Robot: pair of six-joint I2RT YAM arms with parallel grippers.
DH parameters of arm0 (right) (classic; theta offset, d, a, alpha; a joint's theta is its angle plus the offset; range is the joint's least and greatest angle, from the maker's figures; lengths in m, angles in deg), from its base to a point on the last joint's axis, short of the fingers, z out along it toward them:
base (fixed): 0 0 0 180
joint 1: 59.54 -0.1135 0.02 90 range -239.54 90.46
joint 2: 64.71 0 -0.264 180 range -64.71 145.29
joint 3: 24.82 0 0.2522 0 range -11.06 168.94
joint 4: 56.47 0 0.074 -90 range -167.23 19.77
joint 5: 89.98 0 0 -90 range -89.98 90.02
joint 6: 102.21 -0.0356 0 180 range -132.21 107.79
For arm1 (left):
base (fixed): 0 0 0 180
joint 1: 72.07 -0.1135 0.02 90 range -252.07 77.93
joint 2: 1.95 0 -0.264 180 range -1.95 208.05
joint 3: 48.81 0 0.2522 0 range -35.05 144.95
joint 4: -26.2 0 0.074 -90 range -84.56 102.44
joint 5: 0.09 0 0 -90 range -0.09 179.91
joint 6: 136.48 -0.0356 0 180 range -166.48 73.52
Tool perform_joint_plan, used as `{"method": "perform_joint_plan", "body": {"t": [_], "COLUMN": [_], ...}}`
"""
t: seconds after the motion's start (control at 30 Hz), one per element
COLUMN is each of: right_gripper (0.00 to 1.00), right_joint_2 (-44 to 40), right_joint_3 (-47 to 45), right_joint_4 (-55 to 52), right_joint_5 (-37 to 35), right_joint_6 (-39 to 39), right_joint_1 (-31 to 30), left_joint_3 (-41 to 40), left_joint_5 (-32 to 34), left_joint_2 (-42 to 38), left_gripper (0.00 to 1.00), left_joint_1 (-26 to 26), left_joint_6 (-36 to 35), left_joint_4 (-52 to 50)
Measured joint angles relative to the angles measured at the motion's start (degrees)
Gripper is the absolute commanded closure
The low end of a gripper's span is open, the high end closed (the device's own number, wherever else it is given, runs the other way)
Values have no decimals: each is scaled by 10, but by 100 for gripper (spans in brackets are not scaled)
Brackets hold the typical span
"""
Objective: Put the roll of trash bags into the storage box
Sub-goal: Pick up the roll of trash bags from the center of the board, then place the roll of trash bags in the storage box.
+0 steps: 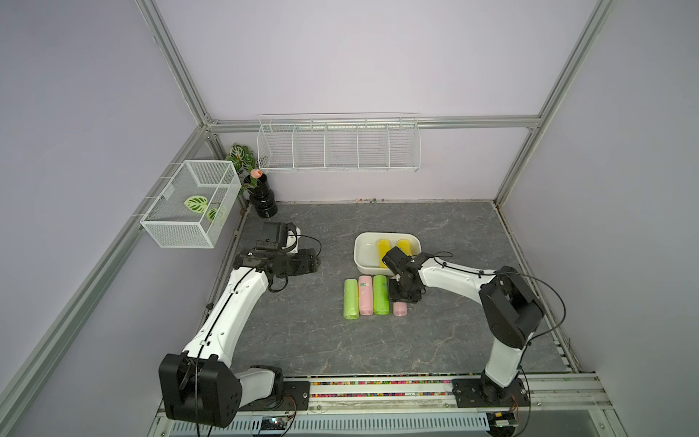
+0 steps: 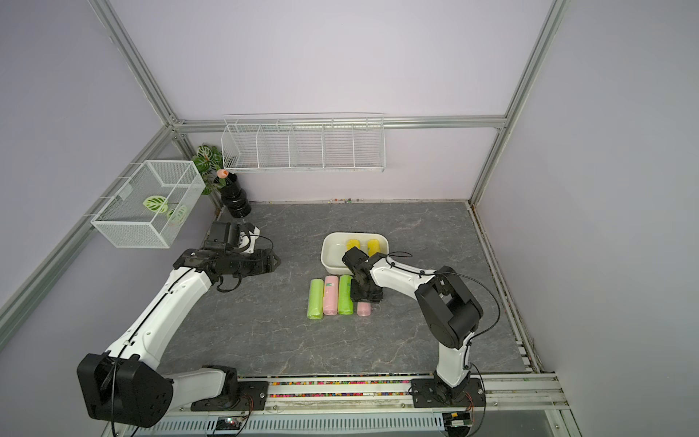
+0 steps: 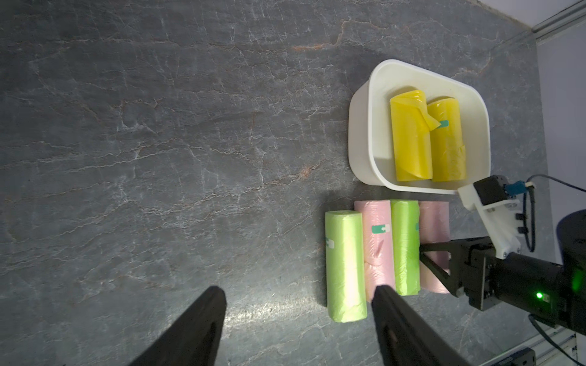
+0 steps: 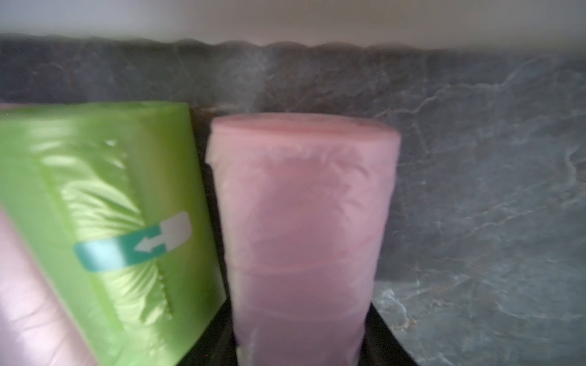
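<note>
The right gripper (image 1: pixel 402 302) has its jaws pressed against both sides of the end pink roll (image 4: pixel 301 221). That roll lies on the table (image 3: pixel 158 158) beside a green roll (image 4: pixel 95 196), near the storage box (image 3: pixel 358 133) but outside it. The left gripper (image 3: pixel 298 290) hangs with jaws wide apart, holding nothing.

We see the left arm (image 1: pixel 242 299) and right arm (image 1: pixel 454 280) clad in glossy white shells with boxy black joints. Thin black cables (image 3: pixel 533 221) loop alongside. The black right gripper (image 3: pixel 421 251) carries a white bracket (image 3: pixel 488 215) and a green light (image 3: pixel 539 295).
</note>
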Motion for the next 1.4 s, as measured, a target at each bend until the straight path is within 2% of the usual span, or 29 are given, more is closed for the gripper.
{"method": "perform_joint_plan", "body": {"t": [0.3,0.53,0.7,0.8,1.03,1.13,1.4], "right_gripper": [79,78,78,79,80,80,81], "right_joint_2": [-81,-149,-152,-114,73,132,216], "right_joint_3": [13,89,144,201,411,469,520], "right_joint_4": [-61,-118,-120,-127,-167,-179,-185], "right_joint_5": [-34,-67,-82,-87,-94,-80,-32], "right_joint_6": [28,68,105,128,162,165,165], "right_joint_1": [-16,-21,-21,-21,-21,-19,6], "left_joint_3": [0,0,-2,-6,-10,-10,-10], "left_joint_5": [-43,-74,-76,-77,-81,-81,-81], "left_joint_2": [19,17,-9,-31,-40,-40,-40], "left_gripper": [18,15,13,13,13,13,13], "left_joint_1": [0,-2,-4,-4,-4,-4,-4], "left_joint_6": [-20,-26,-26,-29,-30,-30,-30], "left_joint_4": [2,5,15,24,32,33,33]}}
